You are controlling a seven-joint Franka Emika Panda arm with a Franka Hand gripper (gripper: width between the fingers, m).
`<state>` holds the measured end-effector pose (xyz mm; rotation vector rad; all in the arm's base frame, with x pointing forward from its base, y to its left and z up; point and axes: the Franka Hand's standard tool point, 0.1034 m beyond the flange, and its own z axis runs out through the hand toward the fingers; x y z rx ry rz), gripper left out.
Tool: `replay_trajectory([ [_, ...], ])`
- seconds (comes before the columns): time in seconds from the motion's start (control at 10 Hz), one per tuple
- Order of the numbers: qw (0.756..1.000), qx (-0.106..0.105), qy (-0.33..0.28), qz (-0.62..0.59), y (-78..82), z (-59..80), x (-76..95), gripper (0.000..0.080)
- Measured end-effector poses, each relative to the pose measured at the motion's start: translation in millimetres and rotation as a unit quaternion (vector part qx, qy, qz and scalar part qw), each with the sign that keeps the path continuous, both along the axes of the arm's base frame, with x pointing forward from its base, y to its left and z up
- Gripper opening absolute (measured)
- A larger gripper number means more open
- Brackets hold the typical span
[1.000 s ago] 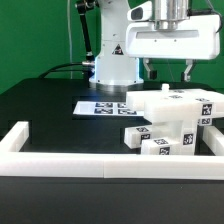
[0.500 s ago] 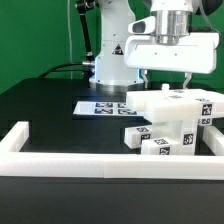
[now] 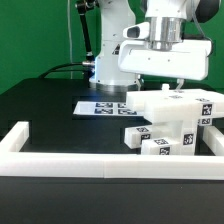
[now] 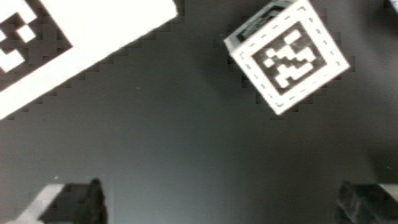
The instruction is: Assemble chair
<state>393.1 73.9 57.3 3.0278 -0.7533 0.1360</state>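
While the arm (image 3: pixel 165 20) hangs over the black tabletop (image 3: pixel 45 110), its jaws stand wide apart and grip nothing.

Exterior view: the jaws hover just behind the far edge of the chair parts (image 3: pixel 170 120), on the side toward the exterior view's left. Whether the finger nearest the pile touches it cannot be told. The chair parts form a heap of white blocks at the exterior view's right. A flat slab (image 3: pixel 165 100) sits on top and smaller tagged blocks (image 3: pixel 150 142) sit below it. The heap lies inside the low white rail (image 3: pixel 60 160), close against the rail's front run. The marker board (image 3: pixel 98 106) lies flat on the tabletop just behind the heap, toward the exterior view's left.

Wrist view: both fingertips (image 4: pixel 71 200) show as dark, blurred shapes at the frame's edge, well apart. Only bare tabletop shows between them. One white tagged block (image 4: pixel 285 55) of the chair parts is visible, with a grey side face showing. A corner of the marker board is also in frame, and a strip of bare tabletop separates it from the block. Neither lies between the fingertips.
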Motion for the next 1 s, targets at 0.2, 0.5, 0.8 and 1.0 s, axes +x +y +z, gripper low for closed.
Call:
replay_trajectory([
  [0.2, 0.997, -0.001, 0.001, 0.076, 16.4, 0.9, -2.2, 0.0648],
  [0.5, 0.997, -0.002, 0.001, 0.080, 16.0, -0.4, -0.3, 0.0648],
  [0.8, 0.997, -0.002, 0.001, 0.083, 16.6, -0.3, -0.4, 0.0648],
  [1.0, 0.993, -0.002, 0.002, 0.120, 21.9, 1.6, 2.9, 0.0648],
])
